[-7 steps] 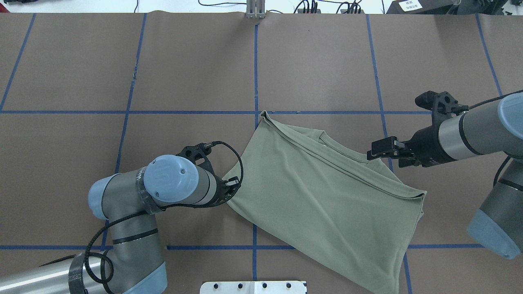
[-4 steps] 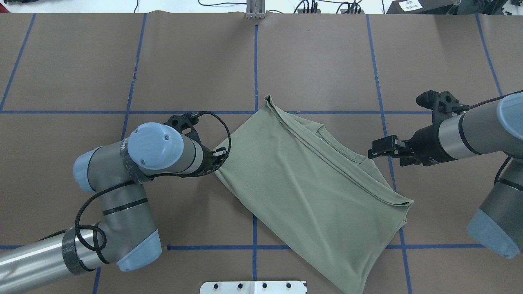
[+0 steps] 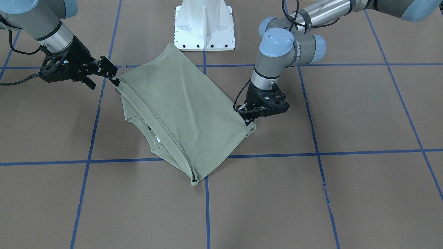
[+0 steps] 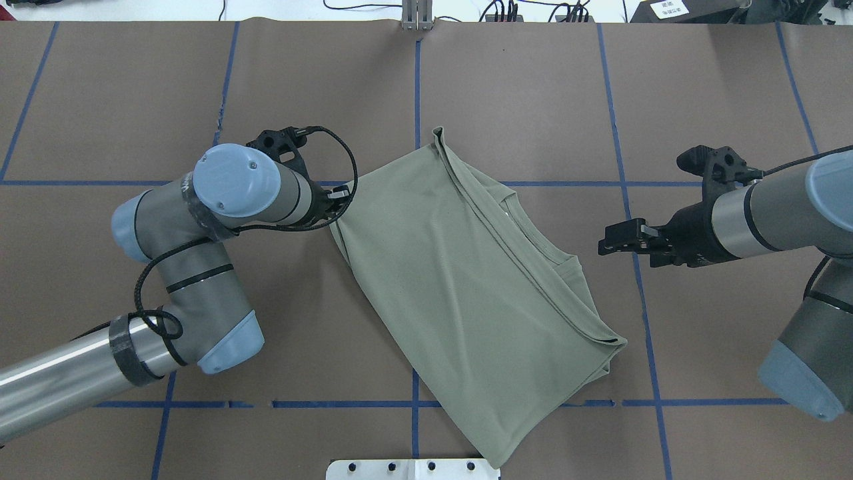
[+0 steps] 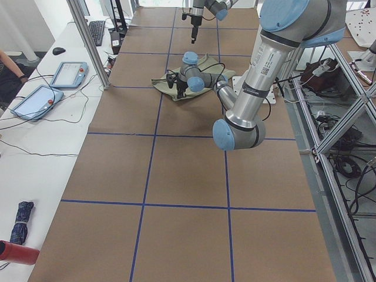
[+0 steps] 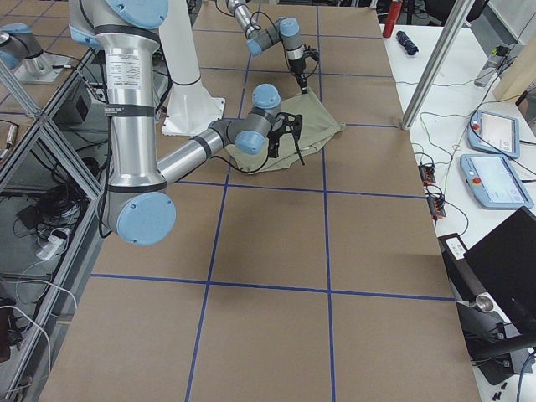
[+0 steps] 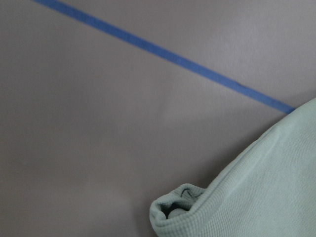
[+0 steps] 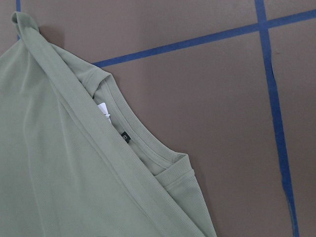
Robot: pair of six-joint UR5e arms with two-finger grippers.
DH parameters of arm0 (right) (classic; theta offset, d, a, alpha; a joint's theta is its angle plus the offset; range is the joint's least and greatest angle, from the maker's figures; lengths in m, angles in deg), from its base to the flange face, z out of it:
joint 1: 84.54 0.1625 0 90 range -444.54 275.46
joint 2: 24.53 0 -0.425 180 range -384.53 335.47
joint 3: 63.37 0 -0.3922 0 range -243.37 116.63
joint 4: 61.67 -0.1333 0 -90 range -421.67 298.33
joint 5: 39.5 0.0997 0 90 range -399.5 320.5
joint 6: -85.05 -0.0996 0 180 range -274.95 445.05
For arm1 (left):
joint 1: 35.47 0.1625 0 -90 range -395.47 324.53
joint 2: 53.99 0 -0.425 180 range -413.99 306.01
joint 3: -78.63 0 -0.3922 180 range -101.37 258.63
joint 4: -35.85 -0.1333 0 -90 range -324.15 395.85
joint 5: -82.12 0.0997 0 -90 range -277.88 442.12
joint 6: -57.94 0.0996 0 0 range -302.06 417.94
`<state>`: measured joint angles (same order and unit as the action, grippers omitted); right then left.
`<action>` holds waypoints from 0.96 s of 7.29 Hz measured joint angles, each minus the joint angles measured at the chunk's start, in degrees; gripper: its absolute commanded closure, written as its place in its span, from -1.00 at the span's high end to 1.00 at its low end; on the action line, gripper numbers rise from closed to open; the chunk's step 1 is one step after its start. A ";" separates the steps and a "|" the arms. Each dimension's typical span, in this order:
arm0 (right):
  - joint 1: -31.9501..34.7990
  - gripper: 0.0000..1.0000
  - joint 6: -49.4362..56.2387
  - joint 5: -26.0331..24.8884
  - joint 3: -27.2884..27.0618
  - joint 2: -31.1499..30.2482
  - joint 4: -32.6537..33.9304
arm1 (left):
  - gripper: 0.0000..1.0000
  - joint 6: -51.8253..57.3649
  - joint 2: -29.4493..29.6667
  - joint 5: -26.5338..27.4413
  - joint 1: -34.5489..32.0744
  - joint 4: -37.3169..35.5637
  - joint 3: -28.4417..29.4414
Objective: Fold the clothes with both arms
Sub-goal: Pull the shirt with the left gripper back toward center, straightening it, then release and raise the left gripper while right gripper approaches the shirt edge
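Note:
The olive-green shirt (image 4: 466, 287) lies folded and slanted on the brown table, its collar toward my right arm. My left gripper (image 4: 336, 202) is shut on the shirt's left corner, low on the table; it also shows in the front view (image 3: 249, 120). The left wrist view shows that bunched corner (image 7: 173, 207). My right gripper (image 4: 610, 245) hangs open and empty just right of the collar, apart from the cloth. The right wrist view looks down on the collar with the black neck label (image 8: 126, 137) and white tag (image 8: 102, 109).
The white pedestal base (image 3: 204, 26) stands at the table's near edge, and the shirt's lower tip (image 4: 490, 460) touches it. Blue tape lines (image 4: 416, 100) grid the brown cover. Desks with tablets (image 5: 67, 73) flank the table's far side.
My left gripper has pulled the shirt's corner left and away from me. The shirt has swung and slid left, off from the right gripper, which has stayed almost still.

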<state>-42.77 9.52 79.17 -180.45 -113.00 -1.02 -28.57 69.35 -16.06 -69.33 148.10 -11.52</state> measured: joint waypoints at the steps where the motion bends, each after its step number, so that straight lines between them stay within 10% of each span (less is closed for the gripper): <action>1: -0.02 1.00 -0.06 -0.07 0.01 0.09 -0.02 | -1.00 2.70 3.14 0.98 -1.75 3.57 5.47; 7: -0.25 1.00 -0.22 -0.26 0.13 0.15 -0.09 | -1.00 11.58 21.70 6.54 -6.53 21.47 35.00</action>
<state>-43.02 9.30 78.91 -180.32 -112.86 -1.11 -16.98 91.06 -9.53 -75.86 169.56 23.48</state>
